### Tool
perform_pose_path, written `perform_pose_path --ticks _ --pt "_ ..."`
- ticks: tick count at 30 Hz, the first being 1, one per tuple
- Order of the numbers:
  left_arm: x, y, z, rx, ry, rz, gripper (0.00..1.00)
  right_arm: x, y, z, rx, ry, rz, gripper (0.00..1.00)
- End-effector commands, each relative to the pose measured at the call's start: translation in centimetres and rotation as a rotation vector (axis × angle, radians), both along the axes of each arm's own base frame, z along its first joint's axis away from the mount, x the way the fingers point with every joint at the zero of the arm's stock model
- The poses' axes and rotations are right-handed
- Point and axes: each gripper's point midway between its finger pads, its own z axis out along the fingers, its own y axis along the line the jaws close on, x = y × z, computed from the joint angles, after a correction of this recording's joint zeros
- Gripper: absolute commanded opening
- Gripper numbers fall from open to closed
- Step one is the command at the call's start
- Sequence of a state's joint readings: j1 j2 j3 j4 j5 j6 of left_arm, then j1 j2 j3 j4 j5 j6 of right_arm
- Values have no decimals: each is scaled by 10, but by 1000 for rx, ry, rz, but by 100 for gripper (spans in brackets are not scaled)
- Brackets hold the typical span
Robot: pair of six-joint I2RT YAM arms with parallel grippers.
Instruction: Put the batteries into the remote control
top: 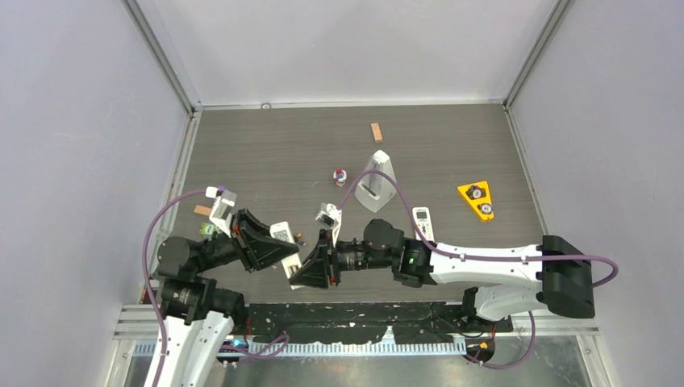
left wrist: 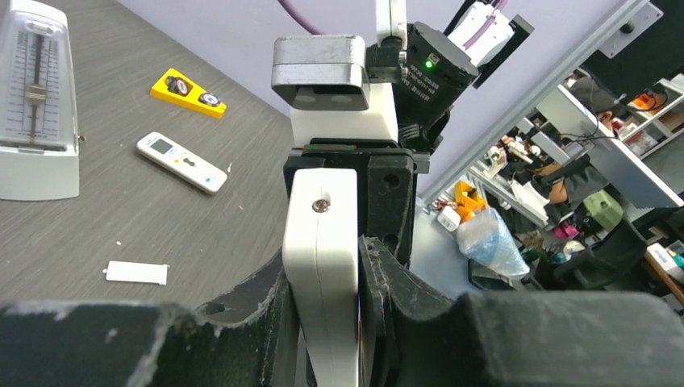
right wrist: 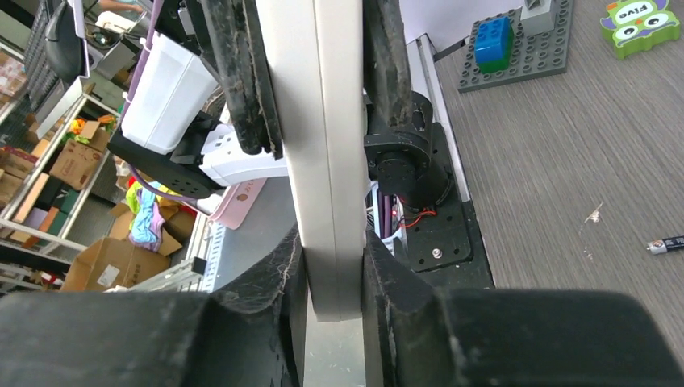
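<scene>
Both grippers hold the remote control (top: 284,238), a long slim white bar, above the table's near edge. My left gripper (top: 274,246) is shut on one end; in the left wrist view the remote (left wrist: 323,234) stands edge-on between the jaws of this gripper (left wrist: 324,266). My right gripper (top: 310,266) is shut on the other end, and in the right wrist view the remote (right wrist: 327,161) sits between the jaws of that gripper (right wrist: 331,258). One battery (right wrist: 666,244) lies on the table. The small white cover (left wrist: 137,273) lies flat on the table.
A white metronome (top: 377,181) stands mid-table, with a shorter white remote with buttons (top: 423,223) and a yellow triangular piece (top: 477,200) to its right. An orange block (top: 377,131) lies at the back. A brick plate with a blue brick (right wrist: 516,44) lies at the left.
</scene>
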State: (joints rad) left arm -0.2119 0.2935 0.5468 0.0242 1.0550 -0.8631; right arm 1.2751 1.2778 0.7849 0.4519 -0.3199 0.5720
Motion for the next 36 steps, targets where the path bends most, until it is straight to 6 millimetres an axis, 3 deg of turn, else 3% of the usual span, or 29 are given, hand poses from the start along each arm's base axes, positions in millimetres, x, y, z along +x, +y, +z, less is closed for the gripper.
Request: perform_pose_path --ticks 1,4,5,7,8,10,12,13,17,20,22,25,30,36 --pt "3 -1 3 -35 -34 2 27 23 8 32 131 71 -118 6" --pt "4 0 -1 -41 -31 12 3 24 10 30 128 93 -116 6" --pt "4 0 -2 -38 -30 13 0 26 10 28 125 99 -125 9" --pt "9 2 -5 -24 -26 57 0 30 7 25 117 114 -148 31" --pt "14 4 -8 -5 -20 100 0 32 4 23 105 113 -163 51" --pt "29 14 -14 52 -8 227 0 41 -3 16 73 104 -225 71" --pt "48 31 -21 130 -5 391 0 49 -12 13 44 80 -278 78" --pt "59 42 -25 166 12 481 0 51 -16 14 37 70 -293 78" --pt "88 98 -40 297 115 851 0 73 -22 -15 -102 45 -410 77" --pt "95 147 -47 354 193 1136 0 98 -16 -52 -279 36 -526 70" --pt "92 163 -47 365 216 1224 0 111 -6 -71 -378 17 -572 62" --pt "86 174 -44 365 216 1275 0 124 4 -107 -559 -10 -602 52" --pt "78 182 -43 372 203 1309 0 141 33 -149 -700 -50 -649 51" --pt "75 181 -49 385 204 1297 0 154 39 -174 -786 -197 -646 57"
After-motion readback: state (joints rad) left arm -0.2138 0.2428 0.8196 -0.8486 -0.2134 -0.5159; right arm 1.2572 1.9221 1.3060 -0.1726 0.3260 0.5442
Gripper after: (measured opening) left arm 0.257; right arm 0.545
